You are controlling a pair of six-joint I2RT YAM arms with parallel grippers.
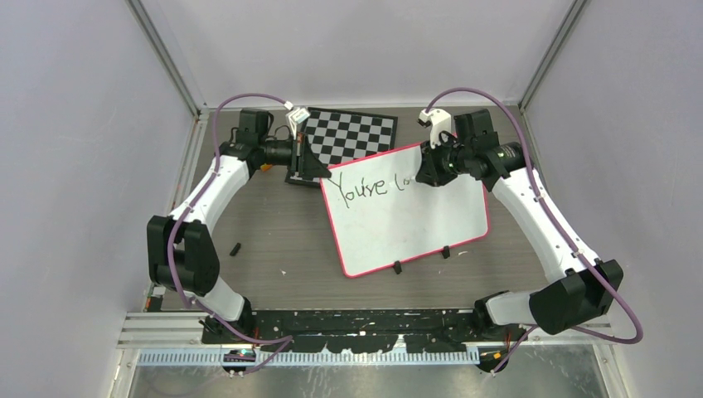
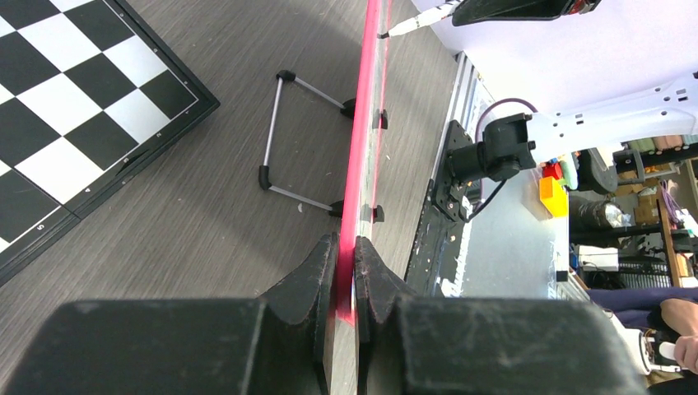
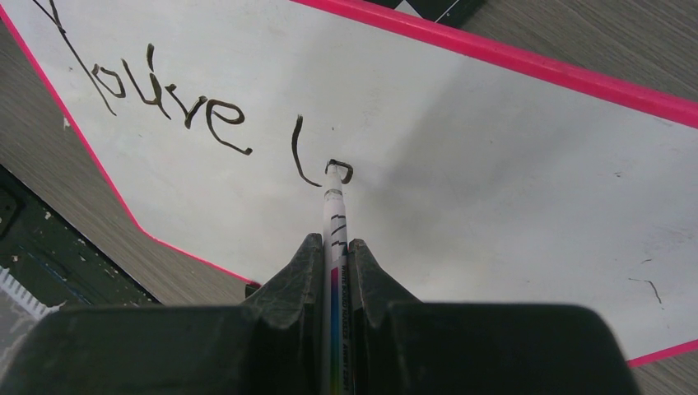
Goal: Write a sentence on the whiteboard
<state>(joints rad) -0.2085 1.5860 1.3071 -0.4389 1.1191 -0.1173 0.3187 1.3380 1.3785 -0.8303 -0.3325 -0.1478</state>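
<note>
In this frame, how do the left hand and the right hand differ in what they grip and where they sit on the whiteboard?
The left hand clamps the pink edge of the whiteboard; the right hand clamps a marker. The left hand sits at the corner by the checkerboard; the right hand is over the white face, marker tip on the unfinished second word of the sentence. Both are shut, gripping something.

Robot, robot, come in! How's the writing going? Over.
Left tool shut on the whiteboard edge. Right tool shut on the marker, tip on the board. Sentence reads "You're l", next letter half drawn. Nothing blocking.
</note>
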